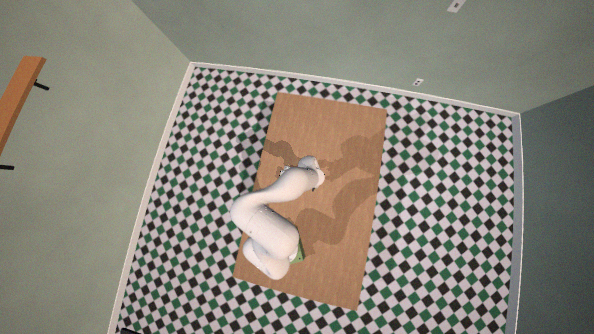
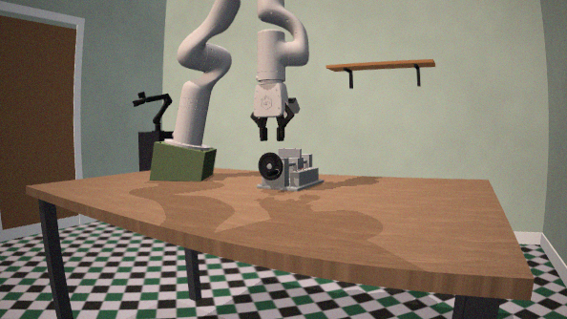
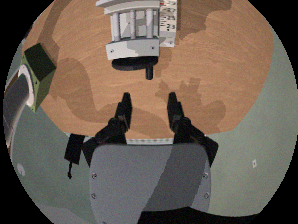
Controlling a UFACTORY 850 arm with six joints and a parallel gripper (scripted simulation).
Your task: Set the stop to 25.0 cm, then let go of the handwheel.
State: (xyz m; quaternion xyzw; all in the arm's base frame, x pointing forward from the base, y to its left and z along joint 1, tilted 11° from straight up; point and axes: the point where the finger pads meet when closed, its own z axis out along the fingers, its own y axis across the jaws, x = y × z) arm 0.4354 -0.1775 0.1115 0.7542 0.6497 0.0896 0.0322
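Note:
A small grey stop mechanism point(image 2: 293, 170) sits on the wooden table, with a black handwheel point(image 2: 270, 166) on its near end. In the wrist view the mechanism point(image 3: 139, 22) lies ahead of the fingers and the handwheel point(image 3: 136, 66) shows edge-on as a dark bar. My gripper point(image 2: 272, 134) hangs straight above the handwheel with a clear gap below the fingertips. Its fingers are open and nothing is between them. In the overhead view the arm point(image 1: 280, 197) hides the mechanism.
The arm's green base block point(image 2: 181, 162) stands at the back left of the table. A black camera stand point(image 2: 154, 121) is behind it. A wall shelf point(image 2: 380, 65) hangs at the right, well away.

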